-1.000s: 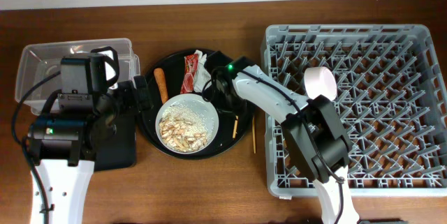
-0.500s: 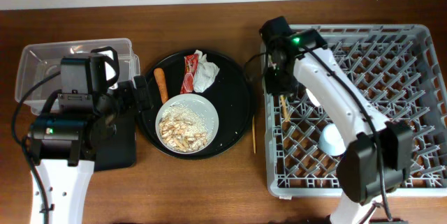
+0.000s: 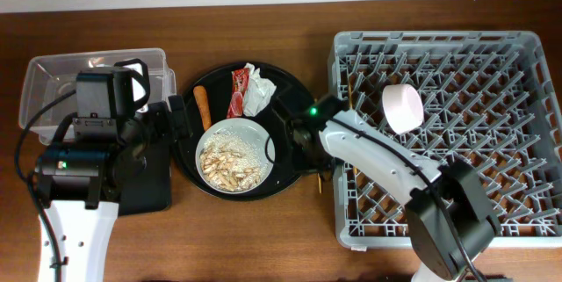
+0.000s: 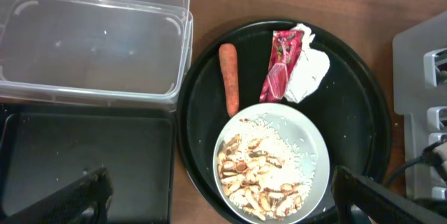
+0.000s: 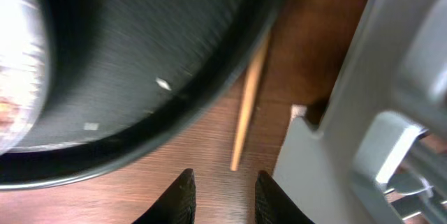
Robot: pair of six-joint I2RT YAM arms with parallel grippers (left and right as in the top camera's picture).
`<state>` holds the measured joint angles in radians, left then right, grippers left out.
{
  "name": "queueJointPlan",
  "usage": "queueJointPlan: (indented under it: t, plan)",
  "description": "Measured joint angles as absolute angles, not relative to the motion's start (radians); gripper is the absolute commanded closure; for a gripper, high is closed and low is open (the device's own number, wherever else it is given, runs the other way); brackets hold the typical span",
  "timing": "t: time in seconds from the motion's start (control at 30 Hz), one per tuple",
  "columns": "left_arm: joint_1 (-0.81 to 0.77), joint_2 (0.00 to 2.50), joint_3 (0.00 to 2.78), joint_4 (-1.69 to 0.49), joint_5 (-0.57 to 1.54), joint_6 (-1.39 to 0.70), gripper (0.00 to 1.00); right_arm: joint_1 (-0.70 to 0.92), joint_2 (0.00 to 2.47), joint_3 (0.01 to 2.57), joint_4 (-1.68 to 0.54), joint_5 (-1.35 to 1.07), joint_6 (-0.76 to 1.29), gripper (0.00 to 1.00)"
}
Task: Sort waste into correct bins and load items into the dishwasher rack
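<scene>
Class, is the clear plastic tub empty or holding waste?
Empty: the clear plastic tub shows only its bare floor, left wrist view.

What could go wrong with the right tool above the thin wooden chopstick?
1. The thin wooden chopstick lies flat in the narrow gap between the round black tray and the grey plastic rack; the open right tool may strike either edge or pinch poorly.
2. A bumped tray could scatter rice from the round white plate.
</scene>
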<state>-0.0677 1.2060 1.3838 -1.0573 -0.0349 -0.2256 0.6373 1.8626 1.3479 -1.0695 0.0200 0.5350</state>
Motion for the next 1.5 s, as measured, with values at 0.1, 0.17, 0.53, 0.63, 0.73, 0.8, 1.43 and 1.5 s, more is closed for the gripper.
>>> queueJointPlan:
  t: [0.1, 0.17, 0.53, 0.63, 0.73, 0.8, 1.43, 1.5]
  plan:
    - [-0.068, 1.206, 1.384, -1.057, -0.035, -0.226, 0.01, 0.637, 1.864, 1.253, -0.993, 0.020, 0.538, 0.73]
    - [-0.068, 1.206, 1.384, -1.057, -0.035, -0.226, 0.01, 0.637, 1.864, 1.205, -0.952, 0.020, 0.537, 0.73]
    - [-0.068, 1.206, 1.384, -1.058, -0.035, -0.226, 0.01, 0.654, 1.856, 1.182, -0.965, 0.113, 0.439, 0.72]
    - [-0.068, 1.206, 1.384, -1.058, -0.035, -0.226, 0.01, 0.672, 1.856, 1.187, -0.967, 0.142, 0.385, 0.67]
    - [-0.068, 1.206, 1.384, -1.058, -0.035, -0.226, 0.01, 0.685, 1.856, 1.188, -0.926, 0.140, 0.319, 0.63]
    - [-0.068, 1.206, 1.384, -1.058, -0.035, -0.226, 0.01, 0.685, 1.856, 1.188, -0.892, 0.080, 0.255, 0.63]
    - [-0.068, 1.206, 1.384, -1.058, -0.035, -0.226, 0.01, 0.615, 1.877, 1.129, -0.809, 0.003, 0.337, 0.96]
    - [-0.068, 1.206, 1.384, -1.058, -0.035, -0.226, 0.01, 0.615, 1.883, 1.140, -0.844, 0.005, 0.348, 0.96]
